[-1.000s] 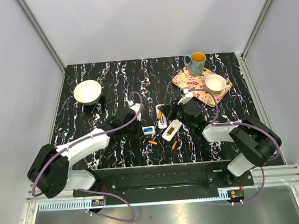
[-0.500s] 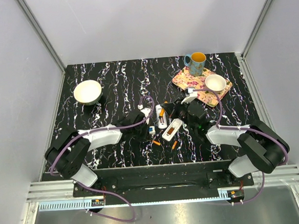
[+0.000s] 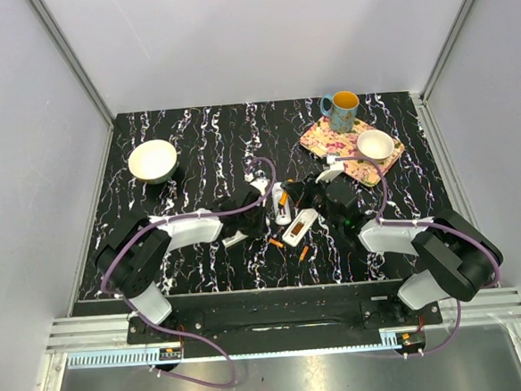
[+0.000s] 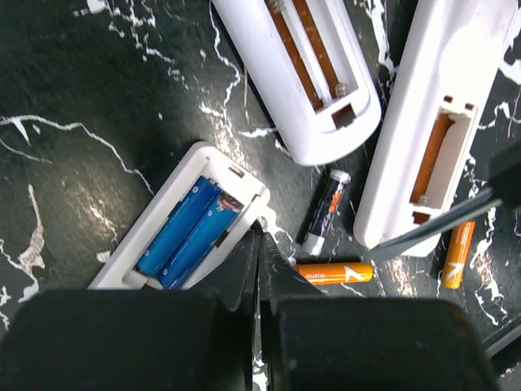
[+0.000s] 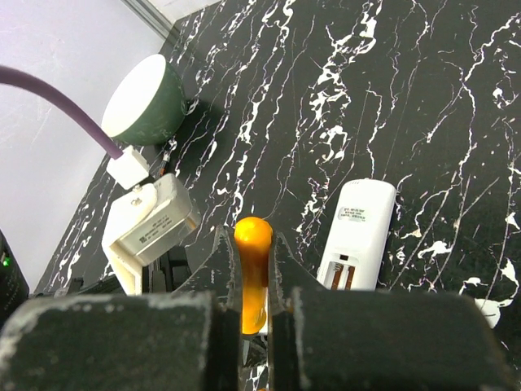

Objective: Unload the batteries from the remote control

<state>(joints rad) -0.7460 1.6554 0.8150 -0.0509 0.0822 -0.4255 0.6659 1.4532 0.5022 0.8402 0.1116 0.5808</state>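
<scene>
Left pincer (image 4: 259,242) pressed together, tips just beside the open small remote (image 4: 151,213) holding two blue batteries (image 4: 186,232), lower left. Right pincer (image 5: 251,247) pinches an orange battery (image 5: 253,281), lower centre.

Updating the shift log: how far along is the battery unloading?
Done: one remote and a second remote show empty bays, and three batteries lie loose on the table. In hand: the right gripper pinches an orange battery. Left: the small remote still holds two blue batteries, the shut left gripper at its edge.
</scene>
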